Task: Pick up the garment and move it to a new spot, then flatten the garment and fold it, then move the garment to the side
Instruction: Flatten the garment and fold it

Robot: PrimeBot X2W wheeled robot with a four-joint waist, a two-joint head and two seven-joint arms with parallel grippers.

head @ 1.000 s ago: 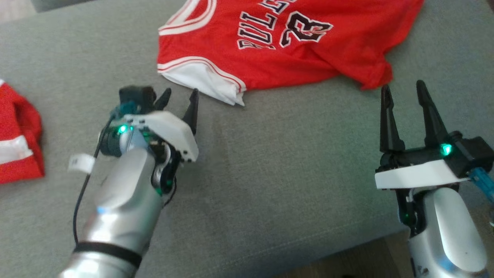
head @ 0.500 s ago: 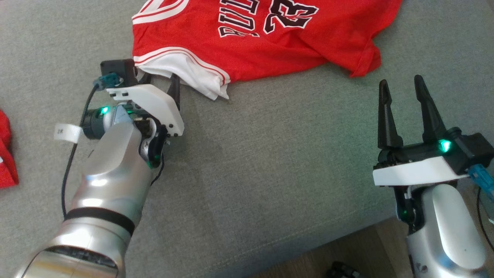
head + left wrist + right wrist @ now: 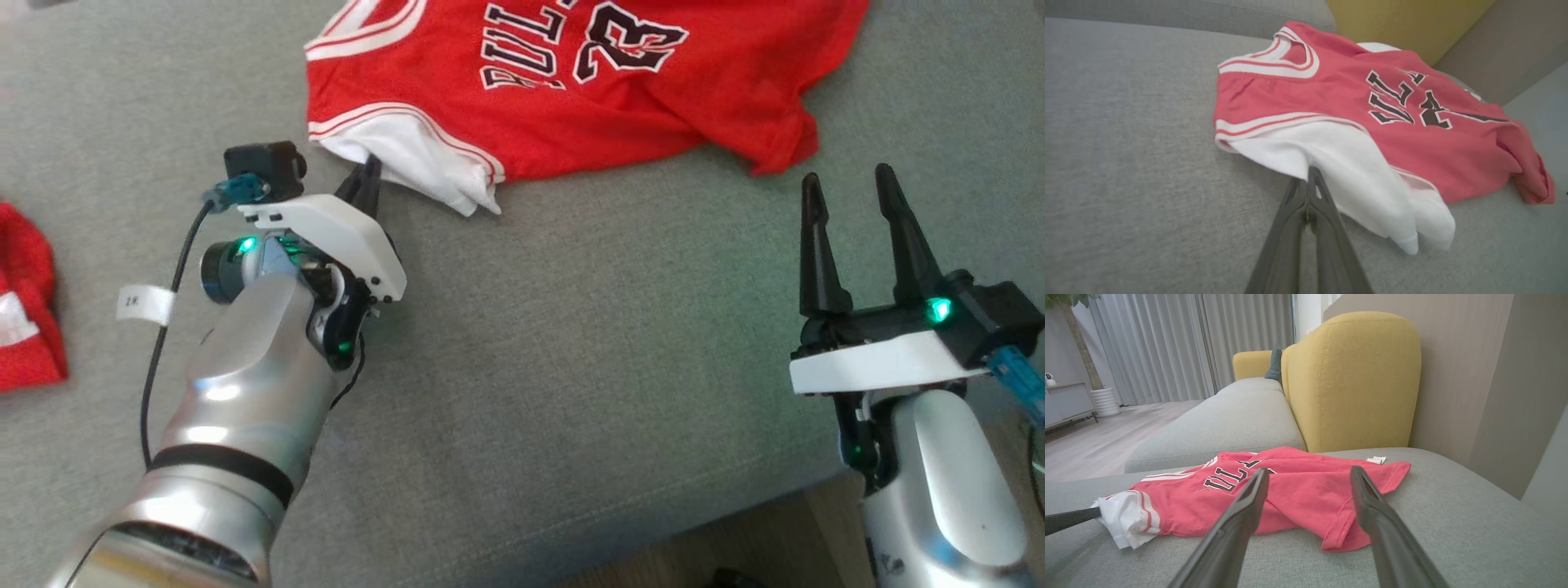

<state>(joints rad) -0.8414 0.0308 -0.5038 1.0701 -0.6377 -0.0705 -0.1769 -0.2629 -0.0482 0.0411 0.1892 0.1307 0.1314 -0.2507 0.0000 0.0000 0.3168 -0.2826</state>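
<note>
Left arm (image 3: 245,367) extends forward, jaws pinching garment (image 3: 612,106).

Red, white-trimmed garment (image 3: 653,106), grey sofa (image 3: 571,327)

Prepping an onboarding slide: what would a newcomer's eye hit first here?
The red number 23 jersey, crumpled at the far side of the grey sofa seat, grabs attention first. Next, the left arm, its jaws shut on the jersey's white sleeve; the right arm sits near the seat's front edge, jaws open. A yellow backrest stands behind.
</note>
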